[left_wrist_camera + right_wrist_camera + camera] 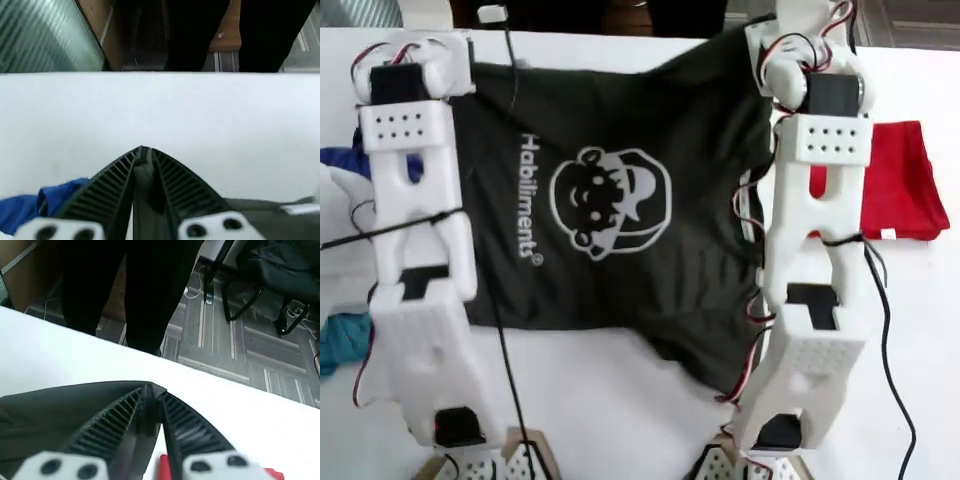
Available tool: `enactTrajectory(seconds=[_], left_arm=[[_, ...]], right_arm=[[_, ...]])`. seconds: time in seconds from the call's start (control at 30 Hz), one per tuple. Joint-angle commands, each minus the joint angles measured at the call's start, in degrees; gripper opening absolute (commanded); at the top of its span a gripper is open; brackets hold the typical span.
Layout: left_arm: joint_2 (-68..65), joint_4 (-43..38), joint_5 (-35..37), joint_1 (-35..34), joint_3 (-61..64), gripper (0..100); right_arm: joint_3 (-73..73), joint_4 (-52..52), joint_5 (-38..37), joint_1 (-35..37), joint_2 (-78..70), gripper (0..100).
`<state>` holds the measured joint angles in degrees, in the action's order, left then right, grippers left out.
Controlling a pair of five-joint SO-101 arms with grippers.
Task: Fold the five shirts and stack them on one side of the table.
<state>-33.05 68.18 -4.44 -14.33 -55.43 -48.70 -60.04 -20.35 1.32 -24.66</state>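
The middle of the white worktop (620,400) lies under a dark T-shirt (700,250), spread flat with its printed front up and not yet folded. Both arms run along its side edges towards its far corners. A folded red shirt (905,185) rests just beside the T-shirt's right edge, a blue shirt (22,210) is bunched off its left edge, and a teal cloth (340,340) sits near its left near corner.

At the far right corner, we see the right claw (150,387) closed, with the T-shirt's hem peaked up into its tips. The left claw (141,149) is closed too, tips down just past the far left corner. We cannot tell whether it pinches any cloth.

We judge uneven grips the main risk: one corner could slip, skewing the fold. The right arm could also drag the red shirt. Beyond the T-shirt the worktop's far edge is close. Bare room lies on its near side.
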Motion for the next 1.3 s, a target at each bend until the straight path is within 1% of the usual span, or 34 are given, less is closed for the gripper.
enactTrajectory(seconds=[0.0, 0.1, 0.27, 0.47, 0.6, 0.77, 0.83, 0.9, 0.97, 1.07, 1.17, 1.27], left_arm=[[-4.3, 4.5, -0.5, 0.0, -8.1, 3], [-9.3, 8.4, -0.5, 0.1, -9.9, 3], [-16.4, 12.1, -0.5, 0.0, -10.2, 3], [-20.5, 16.9, -0.5, 0.0, -10.2, 3], [-22.3, 20.2, -0.6, -0.1, -10.2, 3], [-22.6, 20.8, -0.6, -0.1, -10.2, 3], [-22.6, 24.4, -2.4, -0.3, -12.8, 3], [-22.4, 30.1, -5.9, 0.0, -16.7, 3], [-22.2, 34.4, -7.4, -0.1, -20.9, 3], [-21.0, 34.5, -7.7, -2.8, -23.3, 3], [-17.2, 34.5, -7.8, -4.7, -18.3, 3], [-11.3, 34.4, -10.5, -5.0, -6.9, 3]], right_arm=[[-0.7, 0.2, 0.1, 0.2, -2.3, 1.9], [-1.0, -2.2, 0.1, 0.3, -6.6, 1.9], [-1.2, -7.3, 0.1, 0.0, -13.1, 1.9], [-1.2, -13.7, -0.3, 0.2, -18.1, 1.9], [-1.2, -15.8, -0.3, 0.4, -19.6, 1.9], [-1.3, -16.5, -0.3, 0.1, -18.8, 1.9], [-1.3, -19.3, -0.3, 0.2, -16.8, 1.9], [-1.3, -22.9, -0.3, 0.4, -14.5, 1.9], [-1.2, -25.6, -0.3, 0.3, -11.8, 1.9], [-0.8, -30.8, -0.3, 0.1, -7.8, 2.0], [-0.7, -36.4, -0.3, 0.0, -5.9, 2.0], [-0.7, -39.3, -0.3, -0.5, -5.3, 2.0]])
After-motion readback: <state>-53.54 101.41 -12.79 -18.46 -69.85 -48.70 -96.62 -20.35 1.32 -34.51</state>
